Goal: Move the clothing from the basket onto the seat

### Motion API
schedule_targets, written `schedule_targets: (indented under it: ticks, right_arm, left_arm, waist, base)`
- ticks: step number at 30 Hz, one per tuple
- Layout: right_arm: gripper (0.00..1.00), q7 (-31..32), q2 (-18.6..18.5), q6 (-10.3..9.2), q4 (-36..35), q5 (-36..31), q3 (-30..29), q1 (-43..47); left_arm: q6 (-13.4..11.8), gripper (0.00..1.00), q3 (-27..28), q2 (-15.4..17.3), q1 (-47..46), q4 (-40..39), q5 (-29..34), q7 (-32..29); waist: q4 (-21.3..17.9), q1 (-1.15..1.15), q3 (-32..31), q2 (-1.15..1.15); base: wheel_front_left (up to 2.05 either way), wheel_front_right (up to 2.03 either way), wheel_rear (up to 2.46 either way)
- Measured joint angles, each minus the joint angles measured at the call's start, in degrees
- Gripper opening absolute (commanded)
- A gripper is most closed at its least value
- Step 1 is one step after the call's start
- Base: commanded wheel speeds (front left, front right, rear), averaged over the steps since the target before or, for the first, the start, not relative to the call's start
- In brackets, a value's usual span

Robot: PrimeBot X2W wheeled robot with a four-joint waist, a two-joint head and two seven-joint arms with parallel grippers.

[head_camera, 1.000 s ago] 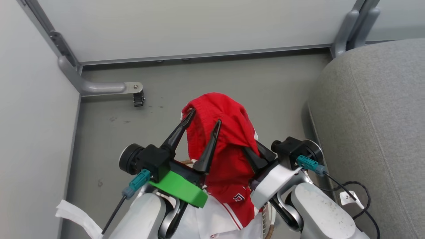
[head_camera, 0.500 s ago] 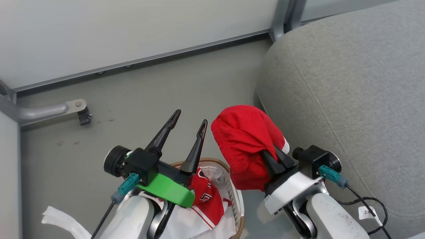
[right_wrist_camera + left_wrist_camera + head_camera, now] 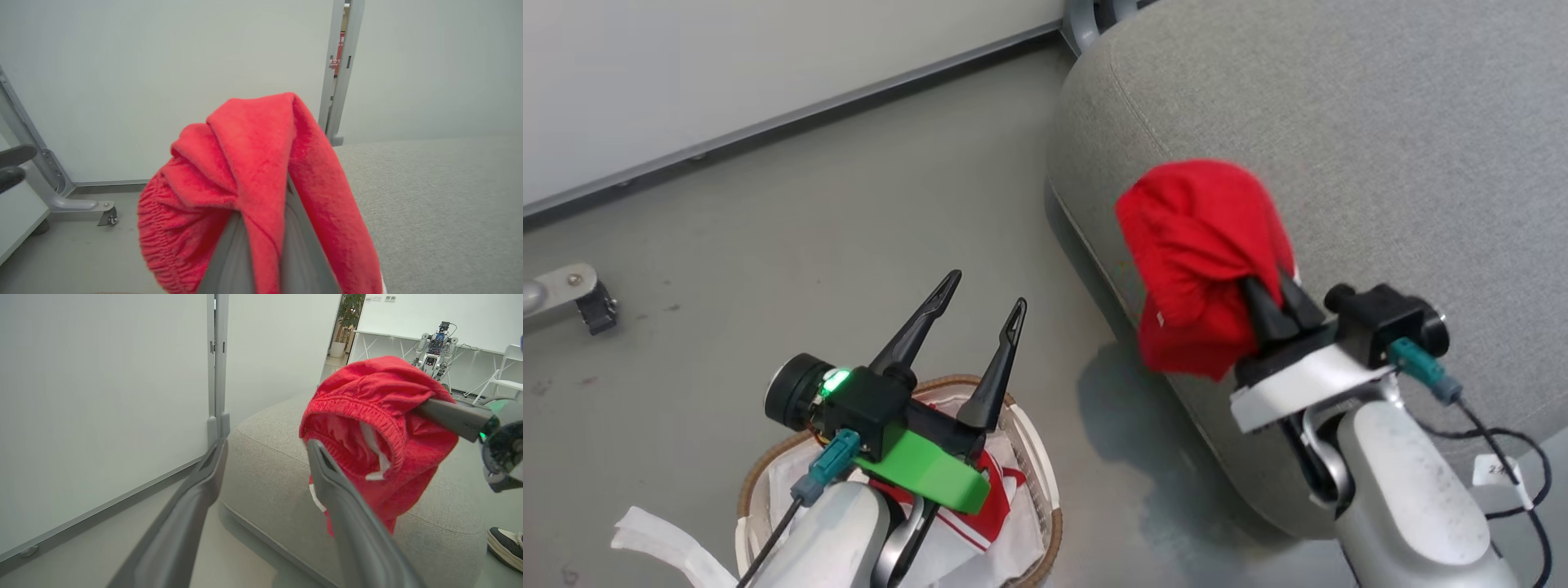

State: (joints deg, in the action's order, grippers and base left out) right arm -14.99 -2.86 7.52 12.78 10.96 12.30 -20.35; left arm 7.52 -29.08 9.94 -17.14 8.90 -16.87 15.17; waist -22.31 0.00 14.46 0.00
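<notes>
My right gripper (image 3: 1274,296) is shut on a bunched red piece of clothing (image 3: 1201,245), which it holds in the air over the front left edge of the grey seat (image 3: 1380,147). The cloth (image 3: 253,171) drapes over both fingers and hides their tips. My left gripper (image 3: 985,291) stands open and empty above the basket (image 3: 760,474), which has a brown rim. More red and white clothing (image 3: 995,500) lies in the basket. From the left wrist, the red bundle (image 3: 380,416) hangs just past my open left gripper (image 3: 266,446), in front of the seat (image 3: 265,473).
White partition panels stand behind, with a grey metal foot and castor (image 3: 574,296) on the floor at left. A black cable with a tag (image 3: 1494,472) hangs from my right arm. A white strip of cloth (image 3: 654,535) hangs beside the basket. A person's shoe (image 3: 504,545) shows beyond the seat.
The head camera has swung right. My right gripper has carried the red clothing from above the basket over to the seat's edge. My left gripper stays open above the basket, now apart from the cloth.
</notes>
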Motion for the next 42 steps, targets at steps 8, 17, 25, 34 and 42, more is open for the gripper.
schedule_targets:
  ticks: [8,17,25,34,42]
  right_arm:
    - [0.00,0.0,-2.3,0.01,1.2,-4.9,-10.4,-11.8]
    - [0.00,0.0,-6.8,0.01,7.8,-9.1,-20.7,-25.6]
    - [0.00,1.6,-11.5,0.01,13.8,-15.2,-31.2,-34.2]
    - [0.00,5.9,-13.8,0.01,15.2,-21.7,-42.8,-36.0]
    - [1.00,5.0,-9.7,0.01,15.9,-23.2,-48.9,-33.5]
  left_arm:
    - [0.0,1.00,-2.1,3.8,-3.4,-1.3,-0.2,0.0]
    - [0.0,1.00,-3.7,7.6,-7.4,-3.1,-1.2,0.0]
    - [0.0,1.00,-3.1,9.6,-10.1,-4.6,-1.6,0.0]
    - [0.0,1.00,-2.4,10.6,-11.1,-4.8,-2.3,0.0]
    - [0.0,1.00,-1.8,10.3,-11.1,-3.4,-2.4,0.0]
  waist:
    - [0.0,0.00,6.7,0.00]
    - [2.0,0.01,14.9,0.00]
    - [4.6,0.01,21.8,0.00]
    - [8.1,0.01,27.6,0.00]
    - [9.7,0.01,28.4,0.00]
  base:
    - [0.00,0.00,0.00]
    - [0.00,0.00,0.00]
    - [0.00,0.00,0.00]
    - [0.00,0.00,0.00]
    - [0.00,0.00,0.00]
